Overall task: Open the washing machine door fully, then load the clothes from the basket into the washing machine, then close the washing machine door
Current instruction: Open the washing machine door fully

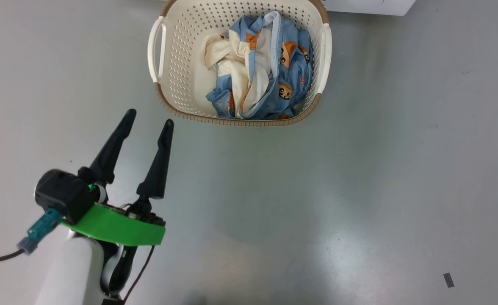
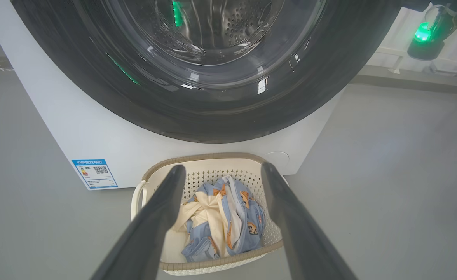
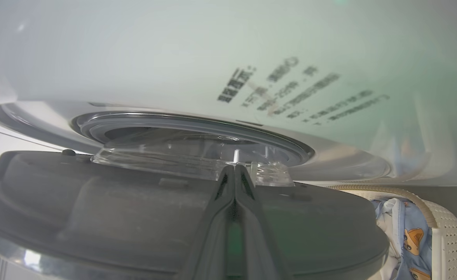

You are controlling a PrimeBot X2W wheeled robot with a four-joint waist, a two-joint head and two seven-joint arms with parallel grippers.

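Behind the part-open washing machine door (image 3: 96,217), pushing with right gripper (image 3: 234,171) pinched closed, left gripper (image 1: 150,117) spread empty, clothes (image 1: 270,67) waiting in basket (image 1: 181,55).

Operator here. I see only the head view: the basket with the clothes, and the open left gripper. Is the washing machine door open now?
Observer: Only ajar. The right wrist view shows the inner side of the washing machine door, with a gap to the front of the washing machine.
Operator: Where is the right gripper?
Observer: The right gripper is shut and holds nothing. It points across that inner side toward the glass bowl.
Operator: Will the door hit the basket?
Observer: Perhaps not. In the left wrist view the basket stands on the floor before the machine, lower than the door.
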